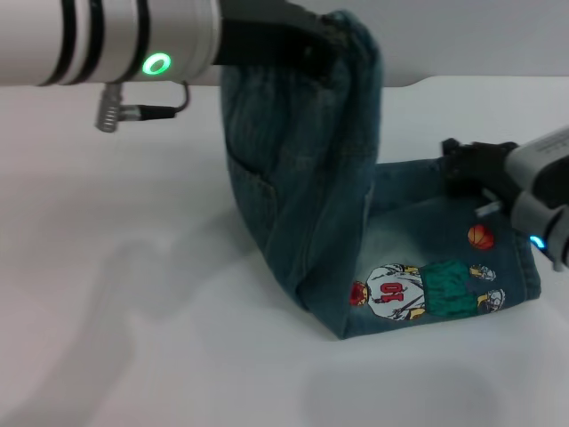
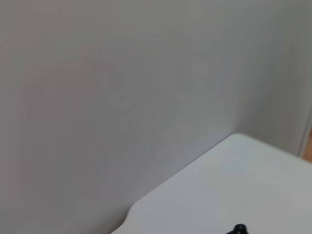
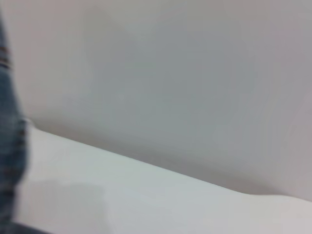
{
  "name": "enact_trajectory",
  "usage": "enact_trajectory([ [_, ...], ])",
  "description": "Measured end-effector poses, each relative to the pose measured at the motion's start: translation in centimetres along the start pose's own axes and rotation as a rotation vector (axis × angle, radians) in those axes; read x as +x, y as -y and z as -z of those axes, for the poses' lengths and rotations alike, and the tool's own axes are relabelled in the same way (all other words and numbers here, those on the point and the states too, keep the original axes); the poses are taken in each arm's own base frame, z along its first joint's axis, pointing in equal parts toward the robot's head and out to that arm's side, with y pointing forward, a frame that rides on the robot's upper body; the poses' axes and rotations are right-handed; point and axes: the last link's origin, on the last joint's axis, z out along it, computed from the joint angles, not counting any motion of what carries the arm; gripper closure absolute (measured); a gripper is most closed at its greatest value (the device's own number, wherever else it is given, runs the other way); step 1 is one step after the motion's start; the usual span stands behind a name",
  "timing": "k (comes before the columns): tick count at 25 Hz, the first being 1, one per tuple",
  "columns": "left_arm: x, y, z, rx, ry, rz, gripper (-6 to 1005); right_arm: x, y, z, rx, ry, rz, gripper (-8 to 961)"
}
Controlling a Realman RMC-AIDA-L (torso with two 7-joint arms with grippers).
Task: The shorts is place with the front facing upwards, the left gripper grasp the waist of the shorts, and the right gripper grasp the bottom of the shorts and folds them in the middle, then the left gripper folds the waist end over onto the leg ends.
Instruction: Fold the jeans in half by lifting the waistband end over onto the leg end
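So the left gripper [image 1: 333,40] is clamped on the waist of the shorts [image 1: 356,36], holding it up high over the white table [image 1: 133,338]. The denim shorts [image 1: 302,178] hang down in a curtain, and the leg ends [image 1: 498,285] lie flat on the right, cartoon print up. The right gripper [image 1: 467,165] rests at the far edge of the legs; can't tell its jaws. Lots of open table on the left.

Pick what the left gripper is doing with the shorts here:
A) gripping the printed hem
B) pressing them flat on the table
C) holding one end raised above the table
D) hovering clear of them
C: the left gripper holds the shorts up by one end, while the printed hem lies on the table.
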Motion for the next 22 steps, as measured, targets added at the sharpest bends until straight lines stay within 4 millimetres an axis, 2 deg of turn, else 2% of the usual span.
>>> enact_trajectory([
  [6, 0.4, -2.1, -0.7, -0.078, -0.041, -0.018, 944, 2.0, 4.1, 2.4, 0.168, -0.013, -0.078, 949],
  [10, 0.2, -2.9, -1.4, -0.107, -0.050, -0.026, 936, 3.1, 7.3, 5.1, 0.303, 0.008, -0.090, 948],
  [13, -0.5, -3.1, -2.3, -0.114, -0.043, -0.022, 930, 3.7, 9.3, 7.9, 0.404, 0.066, -0.135, 948],
  [17, -1.3, -3.4, -3.5, -0.127, -0.036, -0.012, 922, 4.3, 10.4, 10.7, 0.471, 0.132, -0.172, 948],
  [22, -1.3, -3.7, -4.2, -0.144, -0.036, -0.021, 912, 4.2, 10.0, 10.9, 0.441, 0.146, -0.171, 948],
])
